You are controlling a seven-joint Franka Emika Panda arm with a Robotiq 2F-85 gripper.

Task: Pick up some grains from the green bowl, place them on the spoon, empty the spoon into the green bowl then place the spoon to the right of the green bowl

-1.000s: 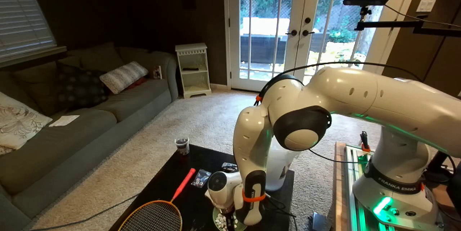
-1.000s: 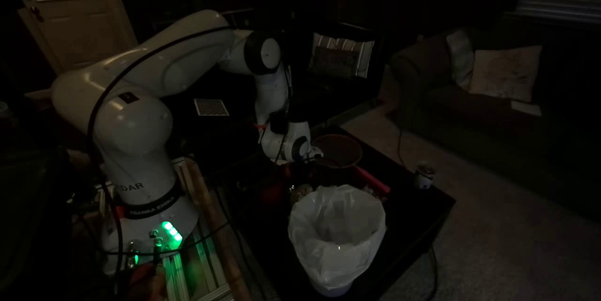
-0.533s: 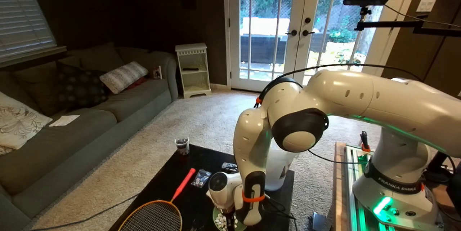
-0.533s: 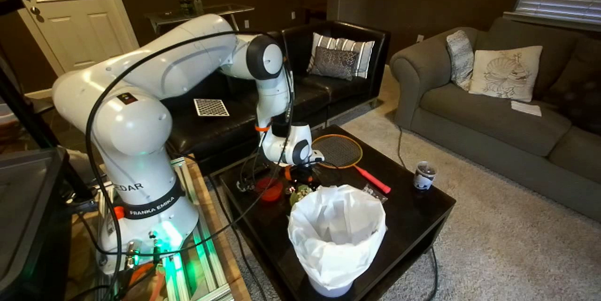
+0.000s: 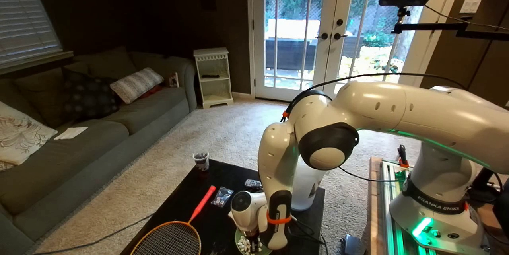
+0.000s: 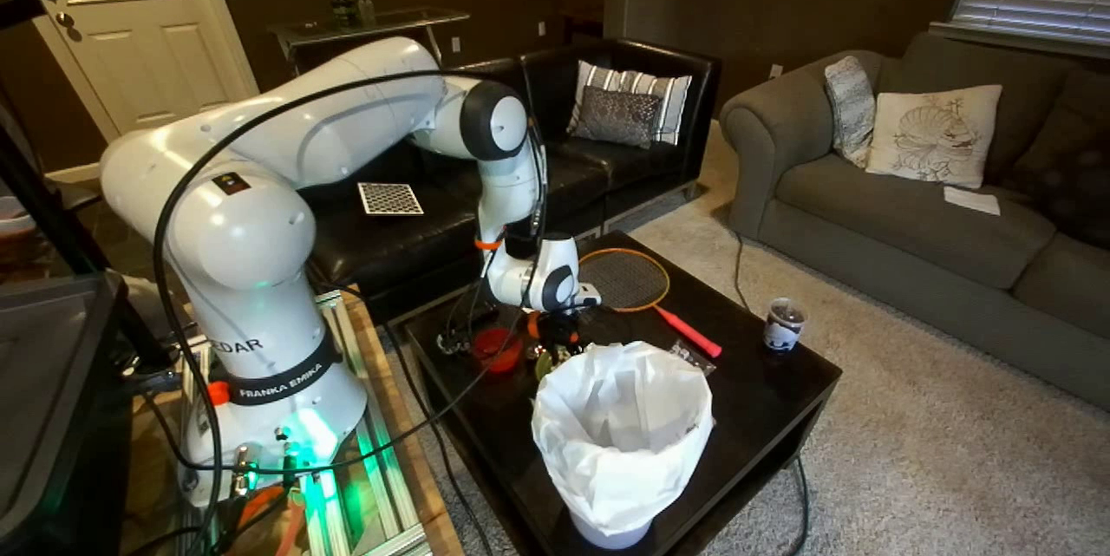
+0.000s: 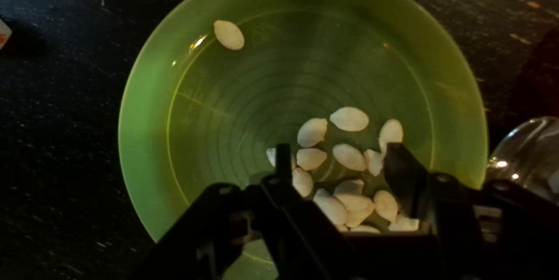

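Note:
The green bowl (image 7: 144, 136) sits on the dark table and fills most of the wrist view. It also shows in both exterior views (image 5: 239, 236) (image 6: 543, 365), partly hidden by my gripper. The grains (image 7: 349, 157) are flat cream seeds, mostly gathered towards the lower right of the bowl. One lone seed lies at the upper left. My gripper (image 7: 339, 149) is open and points down over the bowl, with several seeds showing between its fingers. I cannot tell whether the fingertips touch them. A shiny rounded thing (image 7: 526, 157) stands right of the bowl; I cannot tell whether it is the spoon.
A bin with a white liner (image 6: 620, 452) stands on the table near the bowl. A red bowl (image 6: 497, 350) is on the bowl's other side. A racket (image 5: 202, 203), a small bag (image 5: 222, 196), a remote (image 5: 253, 183) and a cup (image 5: 201, 161) lie around.
The arm has come down, lowering my gripper towards the seeds in the green bowl. An exterior picture was very dark one second ago and is bright now.

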